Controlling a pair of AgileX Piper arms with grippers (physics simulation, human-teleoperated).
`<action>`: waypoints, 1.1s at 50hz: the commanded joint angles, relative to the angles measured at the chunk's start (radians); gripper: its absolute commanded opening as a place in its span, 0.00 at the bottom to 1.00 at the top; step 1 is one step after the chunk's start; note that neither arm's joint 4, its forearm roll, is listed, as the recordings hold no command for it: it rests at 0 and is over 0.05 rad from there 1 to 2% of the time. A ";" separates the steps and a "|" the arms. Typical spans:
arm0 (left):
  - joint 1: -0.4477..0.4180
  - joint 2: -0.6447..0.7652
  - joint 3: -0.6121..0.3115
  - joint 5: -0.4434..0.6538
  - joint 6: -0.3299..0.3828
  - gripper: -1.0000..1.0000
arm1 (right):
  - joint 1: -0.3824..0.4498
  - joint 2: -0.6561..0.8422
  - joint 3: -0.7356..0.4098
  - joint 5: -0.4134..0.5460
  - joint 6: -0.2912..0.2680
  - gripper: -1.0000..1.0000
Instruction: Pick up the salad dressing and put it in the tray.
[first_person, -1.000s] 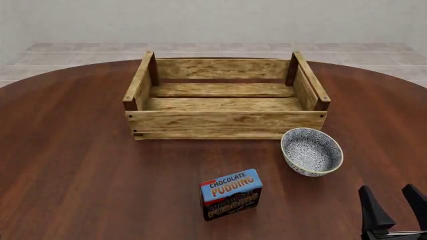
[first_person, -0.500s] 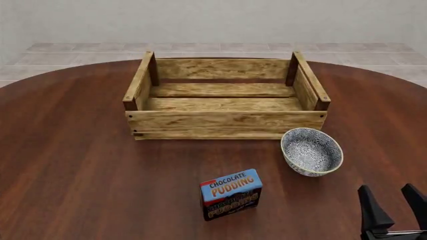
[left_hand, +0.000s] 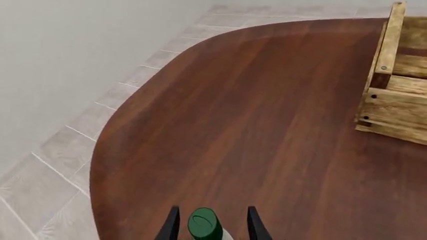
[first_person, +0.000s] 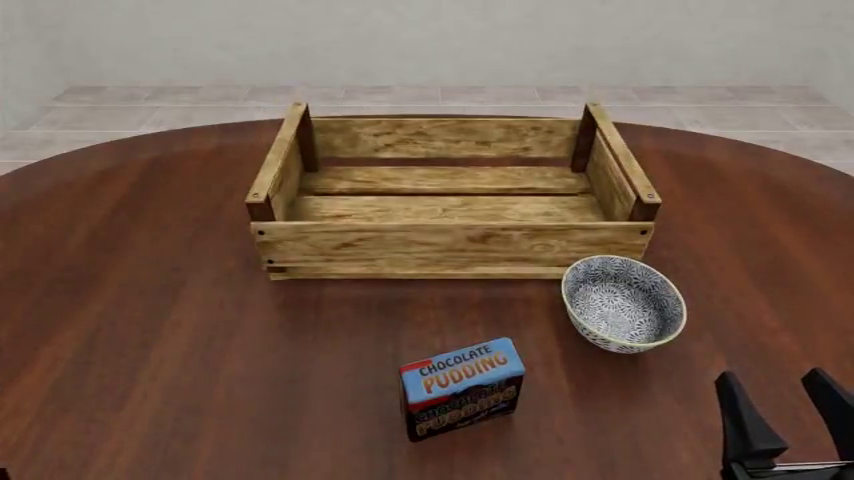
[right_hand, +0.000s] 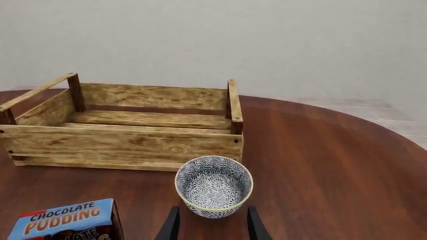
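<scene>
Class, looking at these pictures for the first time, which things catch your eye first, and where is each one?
The big wooden tray dominates the far middle of the table. Nearer, the bright chocolate pudding box stands in front, with the patterned bowl off the tray's right corner. In the left wrist view, the salad dressing shows its green cap between the left gripper fingers.
</scene>
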 joint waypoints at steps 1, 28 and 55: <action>0.022 0.000 0.068 -0.041 -0.016 1.00 | -0.003 -0.005 0.000 0.007 0.000 1.00; 0.069 0.001 0.215 -0.129 -0.017 1.00 | -0.013 0.014 0.000 -0.008 0.010 1.00; 0.143 0.064 0.259 -0.258 -0.007 1.00 | -0.012 0.023 0.000 -0.013 0.004 1.00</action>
